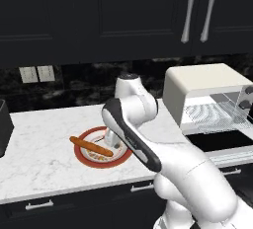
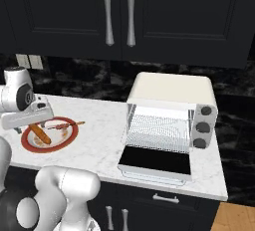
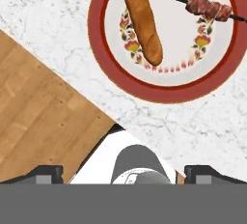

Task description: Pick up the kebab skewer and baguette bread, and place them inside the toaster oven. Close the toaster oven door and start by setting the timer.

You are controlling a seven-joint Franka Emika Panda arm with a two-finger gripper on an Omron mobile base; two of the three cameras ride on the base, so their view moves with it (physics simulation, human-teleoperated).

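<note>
The robot's arm [image 1: 133,139] hides the right side of the red-rimmed plate [image 1: 81,154] and the kebab skewer in the left base view, while in the hand view the baguette bread [image 3: 140,18] and kebab skewer [image 3: 207,7] run off the frame's edges.

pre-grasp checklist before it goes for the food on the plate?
1. Gripper open, nothing held: ok.
2. Baguette bread on the plate, unobstructed: ok.
3. Kebab skewer on the same plate, apart from the baguette: ok.
4. Gripper centred over either item: not ok, both sit toward the top of the hand view.
5. Toaster oven door down, wire rack exposed: ok.
6. Fingers aligned across the baguette's width: ok.
</note>
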